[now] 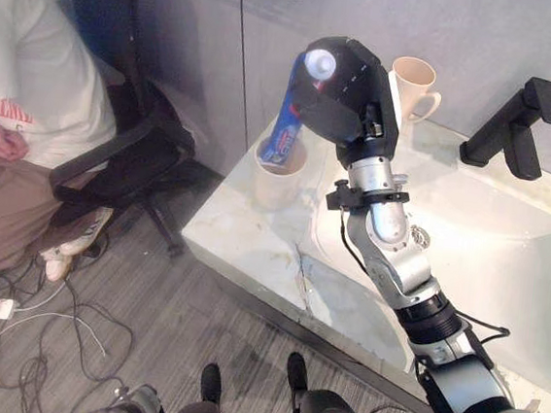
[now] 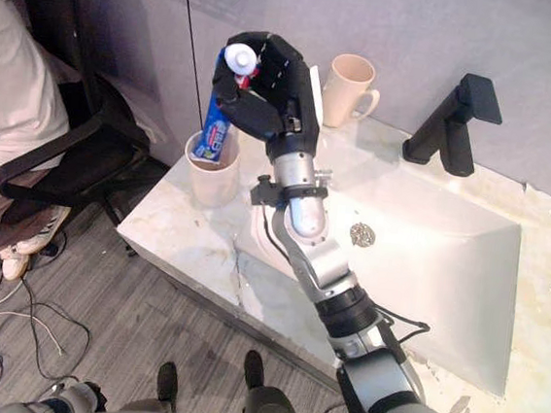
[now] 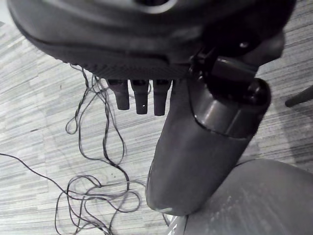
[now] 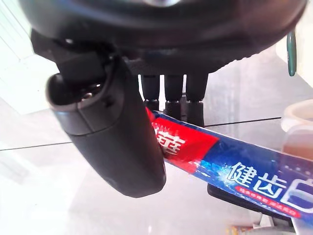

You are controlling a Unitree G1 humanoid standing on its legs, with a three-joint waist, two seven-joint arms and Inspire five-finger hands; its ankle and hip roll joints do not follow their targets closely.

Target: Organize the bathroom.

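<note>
Your right hand (image 2: 268,84) is raised over the far left corner of the pale marble surface (image 2: 181,227), left of the white sink basin (image 2: 447,252). Its fingers (image 4: 173,95) and thumb are curled around a blue and red toothpaste tube (image 1: 287,120), pinching it near the white cap, which points upward. The tube stands nearly upright, and its lower end sits inside a cream cup (image 1: 280,176) that stands on the surface just left of the sink basin. In the right wrist view the tube runs across the palm, clamped between thumb and fingers. Behind the hand, near the wall, 1 cream mug (image 2: 350,90) with a handle stands on the surface at the far edge of the sink basin. A black faucet (image 2: 454,126) rises at the back of the sink basin, to the right of the mug. Your left hand (image 3: 142,95) hangs over the grey floor (image 3: 39,137), well away from the sink basin, with its fingers hanging relaxed and holding nothing. To the left of the sink basin, a person (image 1: 25,124) sits in a black office chair (image 1: 134,154).
</note>
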